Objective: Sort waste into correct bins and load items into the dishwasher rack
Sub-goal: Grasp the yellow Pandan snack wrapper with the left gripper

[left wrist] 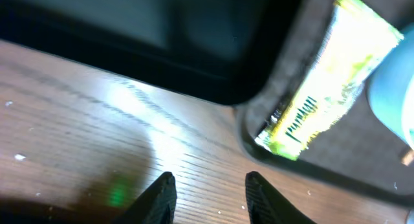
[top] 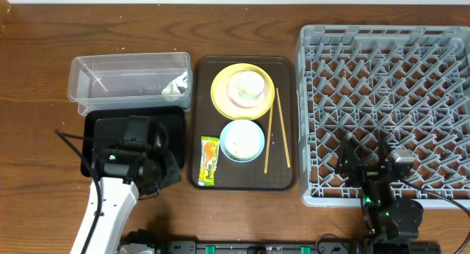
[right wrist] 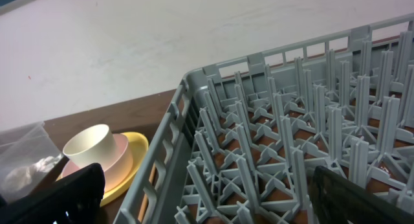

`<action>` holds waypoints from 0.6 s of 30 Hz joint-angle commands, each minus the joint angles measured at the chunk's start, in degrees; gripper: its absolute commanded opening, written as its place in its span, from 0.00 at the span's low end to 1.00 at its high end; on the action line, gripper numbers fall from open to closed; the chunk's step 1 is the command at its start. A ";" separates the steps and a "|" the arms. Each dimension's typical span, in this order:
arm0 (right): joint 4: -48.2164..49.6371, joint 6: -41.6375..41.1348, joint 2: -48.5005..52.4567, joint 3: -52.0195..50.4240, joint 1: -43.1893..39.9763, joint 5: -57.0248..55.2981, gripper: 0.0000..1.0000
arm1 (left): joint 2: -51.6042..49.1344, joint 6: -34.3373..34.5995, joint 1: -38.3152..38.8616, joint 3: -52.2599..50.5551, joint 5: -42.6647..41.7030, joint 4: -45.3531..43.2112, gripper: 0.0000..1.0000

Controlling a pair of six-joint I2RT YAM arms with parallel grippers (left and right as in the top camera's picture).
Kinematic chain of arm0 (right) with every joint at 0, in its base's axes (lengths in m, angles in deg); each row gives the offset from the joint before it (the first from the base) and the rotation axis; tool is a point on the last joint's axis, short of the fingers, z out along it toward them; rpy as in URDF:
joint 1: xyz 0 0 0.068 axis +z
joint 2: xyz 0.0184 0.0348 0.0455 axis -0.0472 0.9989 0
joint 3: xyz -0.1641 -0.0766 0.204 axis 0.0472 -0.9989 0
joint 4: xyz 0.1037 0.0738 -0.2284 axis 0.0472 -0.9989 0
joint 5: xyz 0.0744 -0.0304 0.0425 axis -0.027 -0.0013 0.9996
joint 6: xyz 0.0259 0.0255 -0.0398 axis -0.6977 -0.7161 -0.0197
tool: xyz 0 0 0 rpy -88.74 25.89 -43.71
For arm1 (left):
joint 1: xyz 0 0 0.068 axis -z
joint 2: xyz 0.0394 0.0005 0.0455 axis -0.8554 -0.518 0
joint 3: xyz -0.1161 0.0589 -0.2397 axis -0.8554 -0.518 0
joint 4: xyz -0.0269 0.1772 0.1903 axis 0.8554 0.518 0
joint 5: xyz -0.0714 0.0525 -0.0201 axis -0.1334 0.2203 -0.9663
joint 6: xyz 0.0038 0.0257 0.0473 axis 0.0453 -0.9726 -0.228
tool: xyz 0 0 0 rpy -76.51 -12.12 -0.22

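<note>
Rack (top: 302, 122): grey, lattice ptn. Plate (top: 219, 92): yellow. Pink bowl (right wrist: 123, 160). Lt blue bowl (top: 223, 140). Cup (top: 247, 85): white. Wrapper (top: 210, 161): yellow/green/orange. Serving tray (top: 283, 173): dk brown. Bin tray (top: 175, 114): black. Worktop (top: 44, 34): brown, wood grain.

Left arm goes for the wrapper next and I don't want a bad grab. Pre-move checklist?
1. Left hand empty: ok, fingers apart, nothing between.
2. Wrapper reachable: ok, flat on the brown tray, nothing on top.
3. Wrapper clear of blue bowl: cannot tell, they lie close, maybe touching.
4. Right hand out of the way: ok, open, over the near edge of the rack.
5. Rack free for dishes: ok, nothing in it.
</note>
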 commanded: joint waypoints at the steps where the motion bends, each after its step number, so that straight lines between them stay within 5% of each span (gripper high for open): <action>1: -0.07 -0.57 -0.31 -0.20 0.07 0.20 0.99 | 0.07 -4.61 3.10 1.36 -1.27 -0.37 0.43; 18: -0.07 -0.57 -0.31 -0.20 0.07 0.20 0.99 | -10.56 -4.59 17.42 0.48 2.16 -13.09 0.45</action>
